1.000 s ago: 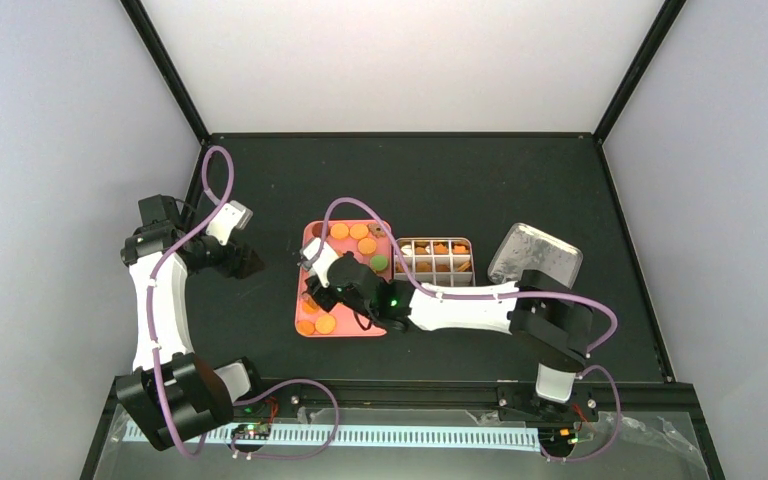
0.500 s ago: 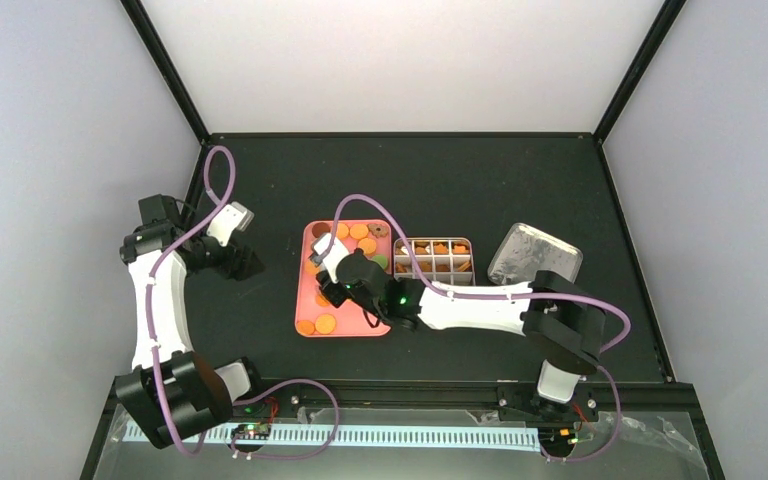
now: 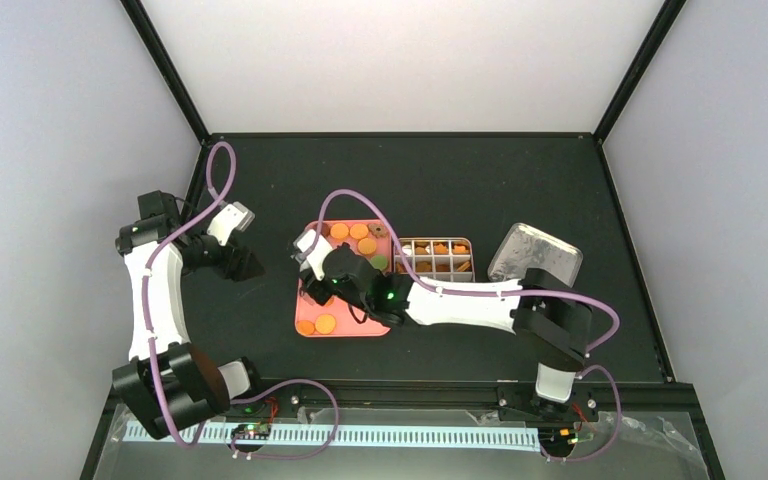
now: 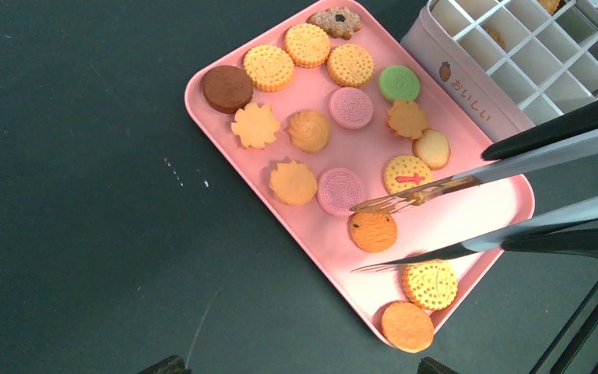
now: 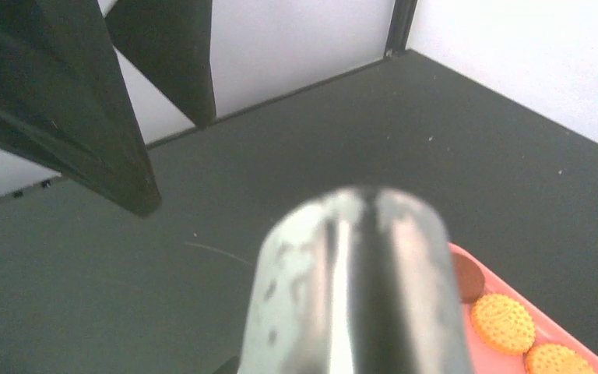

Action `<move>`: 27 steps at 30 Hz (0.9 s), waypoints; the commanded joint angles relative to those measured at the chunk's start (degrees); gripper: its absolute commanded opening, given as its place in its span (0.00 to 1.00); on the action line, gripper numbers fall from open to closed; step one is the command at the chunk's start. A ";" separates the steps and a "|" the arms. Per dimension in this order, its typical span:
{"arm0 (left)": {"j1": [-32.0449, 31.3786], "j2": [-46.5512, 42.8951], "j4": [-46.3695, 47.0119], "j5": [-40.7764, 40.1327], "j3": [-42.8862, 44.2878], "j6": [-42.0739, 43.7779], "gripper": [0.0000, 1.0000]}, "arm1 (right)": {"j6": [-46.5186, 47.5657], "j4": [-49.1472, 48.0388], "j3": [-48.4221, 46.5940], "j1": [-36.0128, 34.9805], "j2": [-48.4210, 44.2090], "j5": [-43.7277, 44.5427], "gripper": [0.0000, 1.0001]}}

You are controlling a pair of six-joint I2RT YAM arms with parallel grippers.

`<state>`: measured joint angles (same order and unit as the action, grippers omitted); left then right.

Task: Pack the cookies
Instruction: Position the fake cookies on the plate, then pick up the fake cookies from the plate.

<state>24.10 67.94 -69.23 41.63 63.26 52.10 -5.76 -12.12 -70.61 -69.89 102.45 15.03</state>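
Several cookies [image 4: 293, 182], mostly orange with some pink, one green and one brown, lie on a pink tray [image 4: 467, 214]. My right gripper [image 3: 322, 272] is shut on metal tongs [image 4: 444, 185], which reach over the tray from the right. The tongs' tips stand apart on either side of a speckled orange cookie [image 4: 373, 231]; I cannot tell if they touch it. In the right wrist view the tongs' blurred bend [image 5: 358, 296] hides the fingers. My left gripper [image 4: 300, 366] is open and empty, left of the tray [image 3: 344, 327] over bare table.
A divided box [image 4: 467, 101] stands against the tray's right side, with orange cookies in some compartments [image 3: 440, 248]. Its silver lid [image 3: 534, 254] lies further right. Black frame posts and white walls bound the dark table.
My right gripper and the tongs have shifted a little left and toward the far side over the tray. The left arm has barely moved.
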 commanded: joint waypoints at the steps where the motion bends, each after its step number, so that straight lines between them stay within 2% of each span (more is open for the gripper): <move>1: 0.56 0.76 -0.93 1.82 0.72 1.34 0.78 | 1.19 -0.94 -2.04 -0.34 2.31 0.86 0.37; 14: 0.51 -0.40 0.03 3.27 1.66 2.12 0.79 | 0.11 0.62 1.63 -0.36 1.34 8.85 0.36; 27: 0.51 0.19 -0.86 5.76 1.64 2.29 0.79 | -5.08 3.07 8.19 -0.99 -3.88 11.47 0.36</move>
<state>24.21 68.25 -69.04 44.42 63.26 52.56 -8.47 -10.92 -65.04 -70.46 101.32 22.81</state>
